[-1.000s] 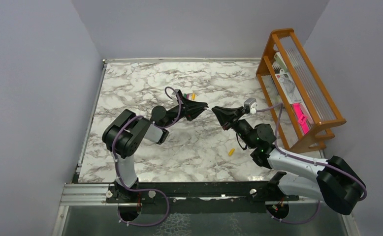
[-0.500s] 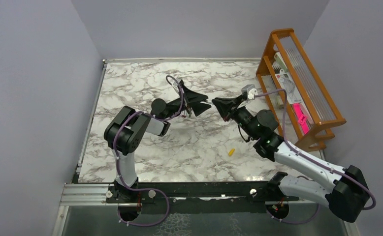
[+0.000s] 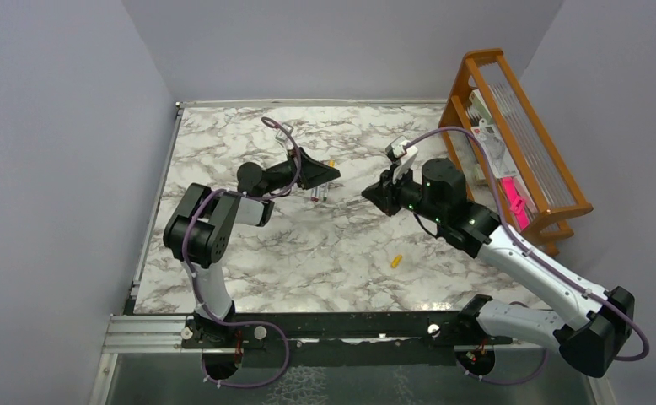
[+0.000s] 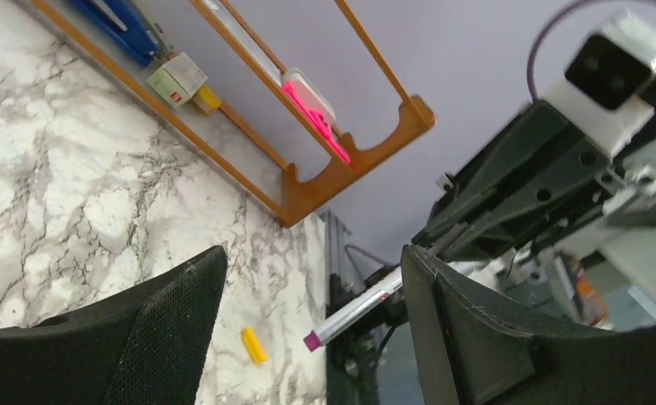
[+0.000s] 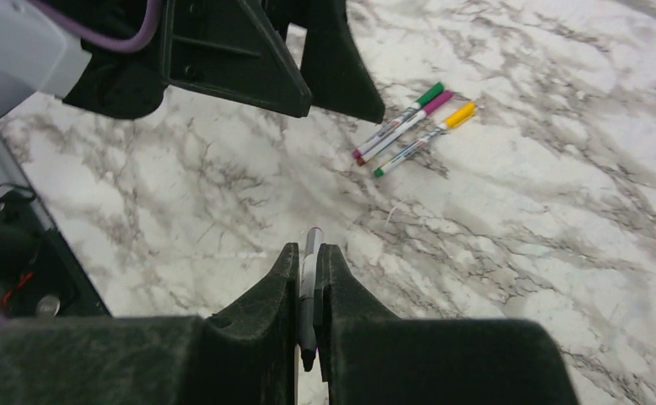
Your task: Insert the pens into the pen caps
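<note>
At the left of the marble table [image 3: 223, 143], we see the left end effector [image 3: 329, 173] with its two fingers spread wide apart. Nothing is between them and they touch nothing. Near its tip, three pens [image 5: 405, 126] lie side by side on the table, one with a green cap, one magenta, one yellow. From above they are a small blur, and only the yellow cap can be picked out.

To the right, facing it and a little apart, the right end effector [image 5: 309, 249] is clamped tight on a fourth pen [image 4: 354, 310]. Its wrist camera shows the grey barrel pinched between the fingers, with one end poking out in front and the rest hidden between them. From the left wrist, the free end of this pen looks magenta and shows in the gap between the left fingers, farther off. We cannot tell whether that end is a cap or the pen's own tip. From above this pen is just a thin grey stick.

A loose yellow cap [image 3: 396, 261] lies alone on the table, nearer the arm bases and well apart from both end effectors. At far right stands a wooden rack [image 3: 552, 221], partly cut off in the left wrist view.
</note>
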